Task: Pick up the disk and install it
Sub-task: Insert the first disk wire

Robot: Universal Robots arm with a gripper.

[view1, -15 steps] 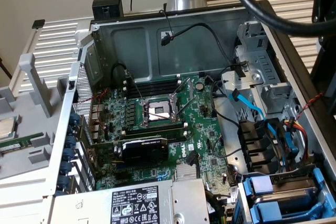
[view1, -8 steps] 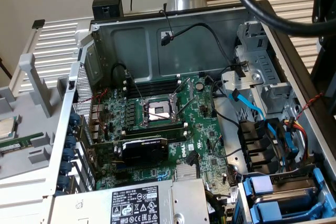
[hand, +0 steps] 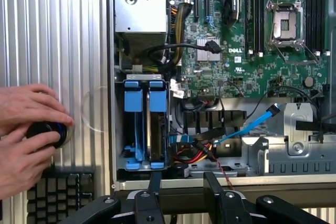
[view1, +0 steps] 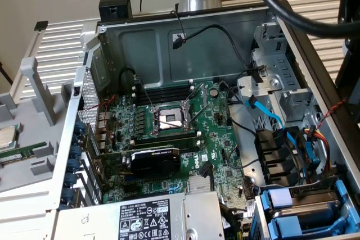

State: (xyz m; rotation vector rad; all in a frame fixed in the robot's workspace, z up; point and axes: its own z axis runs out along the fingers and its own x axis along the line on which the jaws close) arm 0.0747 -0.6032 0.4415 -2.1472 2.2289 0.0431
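Note:
My gripper (hand: 184, 188) hangs open above the rim of an open computer case (hand: 111, 77), its two black fingers (hand: 155, 182) apart with nothing between them. Just beyond the fingers is the drive cage (hand: 144, 124), where two blue-railed trays stand side by side, edge-on. The same cage shows at the lower right of the exterior view (view1: 306, 209). No label is visible on either tray, so I cannot tell which of them, if either, is the disk.
A person's hands (hand: 26, 129) rest on a round black knob (hand: 47, 132) beside the case, above a keyboard (hand: 58, 198). The motherboard (view1: 169, 133), its empty processor socket (view1: 169, 119), blue and black cables (view1: 267, 113) and the power supply (view1: 152, 217) sit inside the case. A processor chip (view1: 7, 137) lies outside.

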